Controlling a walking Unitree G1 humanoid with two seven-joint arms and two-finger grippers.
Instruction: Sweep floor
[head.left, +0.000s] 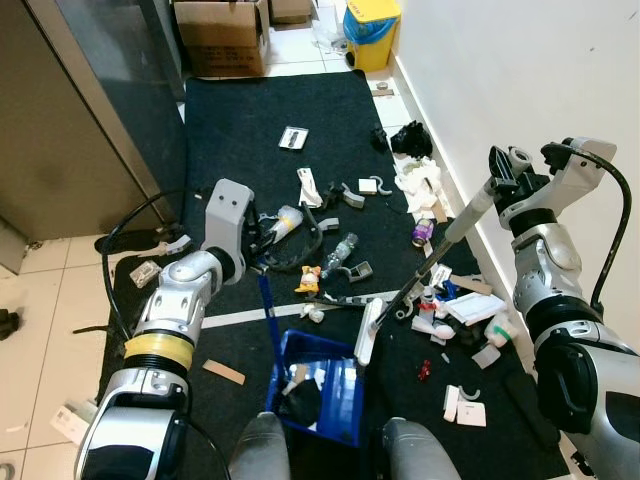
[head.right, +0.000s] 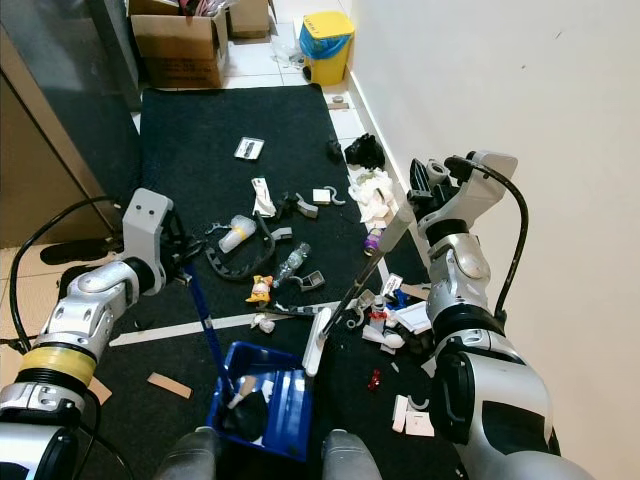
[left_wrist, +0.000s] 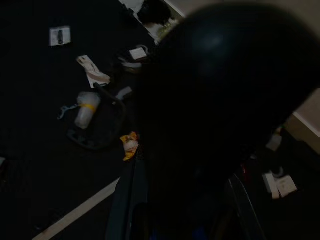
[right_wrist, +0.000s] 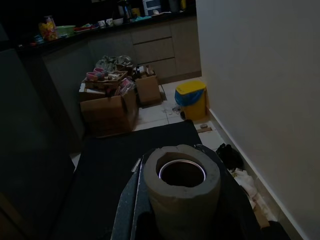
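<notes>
My right gripper is shut on the top of a grey broom handle close to the white wall. The handle slants down to a white brush head resting on the black mat. The handle's hollow end appears close up in the right wrist view. My left gripper is shut on the blue handle of a blue dustpan, which stands on the mat just in front of me with some litter inside. Litter lies scattered over the mat: a plastic bottle, a yellow wrapper, white tissues.
A white wall borders the mat on the right. A grey cabinet stands on the left. At the far end are a cardboard box and a yellow-and-blue bin. More scraps lie by the wall.
</notes>
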